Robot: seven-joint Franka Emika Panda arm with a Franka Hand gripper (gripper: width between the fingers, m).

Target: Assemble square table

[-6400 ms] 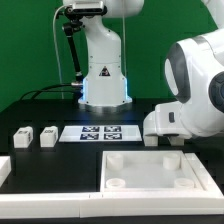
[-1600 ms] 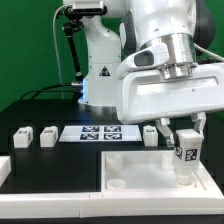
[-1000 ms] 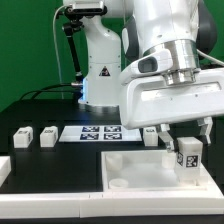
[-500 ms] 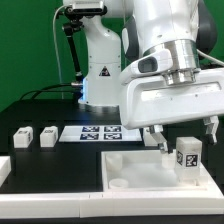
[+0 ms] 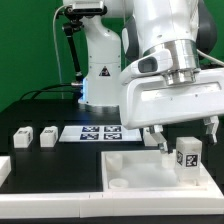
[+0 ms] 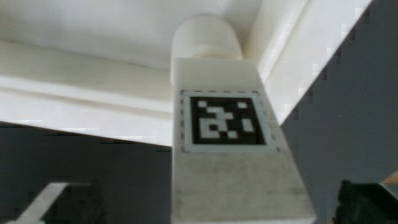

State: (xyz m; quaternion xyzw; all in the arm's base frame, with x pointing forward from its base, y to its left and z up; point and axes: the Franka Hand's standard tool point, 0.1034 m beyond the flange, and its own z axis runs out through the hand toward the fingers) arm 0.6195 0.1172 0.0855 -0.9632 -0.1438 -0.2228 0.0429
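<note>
The white square tabletop slab (image 5: 140, 172) lies at the front of the black table, its round corner sockets facing up. A white tagged leg (image 5: 186, 160) stands upright in the slab's near corner socket on the exterior view's right. My gripper (image 5: 187, 138) hangs over the leg, open, with a finger (image 5: 163, 143) on each side and a gap to the leg. In the wrist view the leg (image 6: 222, 120) fills the middle and the dark fingertips (image 6: 54, 205) sit apart from it; the gripper (image 6: 214, 208) is open. Two loose legs (image 5: 22, 137) (image 5: 47, 135) lie at the left.
The marker board (image 5: 100, 132) lies behind the slab. Another small white leg (image 5: 151, 135) sits beside it, near my left finger. A white border rail (image 5: 3, 168) sits at the front left edge. The robot base (image 5: 100, 75) stands at the back.
My gripper was shut on the leg over the corner socket. It has opened and risen slightly. The leg stays standing in the socket.
</note>
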